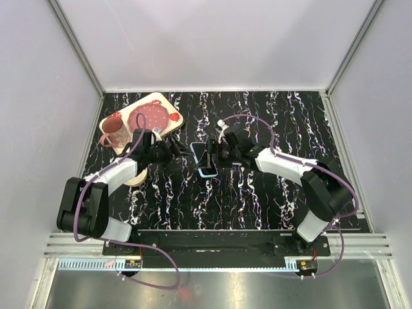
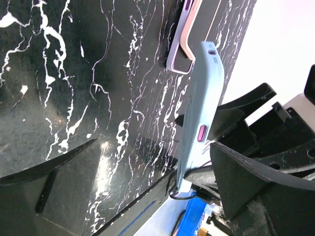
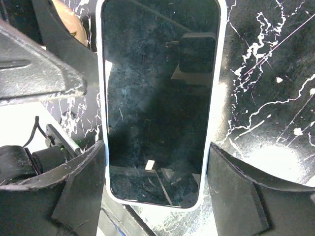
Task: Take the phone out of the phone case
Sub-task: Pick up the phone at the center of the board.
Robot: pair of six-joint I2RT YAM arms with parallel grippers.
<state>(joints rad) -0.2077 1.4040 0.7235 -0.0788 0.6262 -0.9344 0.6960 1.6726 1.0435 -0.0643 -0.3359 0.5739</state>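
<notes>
Right hand (image 3: 156, 147) is closed on the long edges of the case (image 2: 202, 98) (phone (image 3: 157, 98) seated inside, screen dark); left hand (image 2: 153, 142) is held wide around it.

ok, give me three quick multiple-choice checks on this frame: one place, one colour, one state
1. Where is the pink mug?
A) on the strawberry tray, far left of the table
B) between the two arms, mid-table
C) at the near right edge

2. What colour is the side button on the phone case?
A) green
B) pink
C) yellow

3. How does the left pincer stand?
A) shut on the mug
B) shut on nothing
C) wide open

Answers:
1 A: the top view shows the mug standing on the tray at the far-left corner.
2 B: the left wrist view shows a pink button on the light blue case edge.
3 C: its fingers sit far apart in its own wrist view, the case close to one of them.
</notes>
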